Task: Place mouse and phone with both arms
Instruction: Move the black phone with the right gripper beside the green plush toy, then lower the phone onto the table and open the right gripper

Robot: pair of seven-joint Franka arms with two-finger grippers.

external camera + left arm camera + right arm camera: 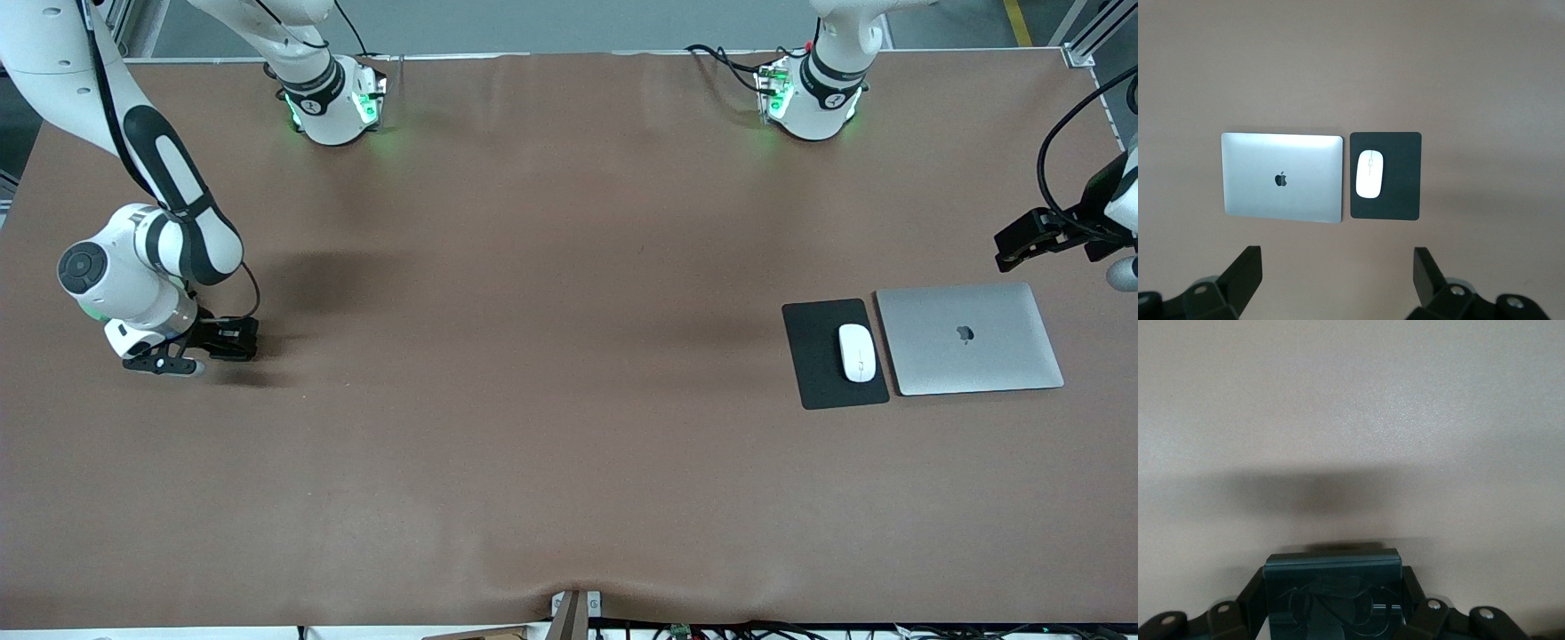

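Nearest the front camera lay the black pad (834,354) with the white mouse (857,352) on it, touching nothing else, and a closed silver laptop (969,338) just beside the pad, toward the left arm's end of the table (533,373). The left end effector (1022,247) hung in the air over bare table near the laptop, well above it. The right end effector (178,351) sat low over the table at the right arm's end, well apart from the pad.

From the left wrist, the left end effector (1338,277) stood wide open and empty, with the mouse (1369,174), pad (1401,177) and laptop (1281,177) ahead of its fingers (1245,270).

From the right wrist, the right end effector (1333,613) was closed on a dark slab, the phone (1333,577), just above the table (1351,420).
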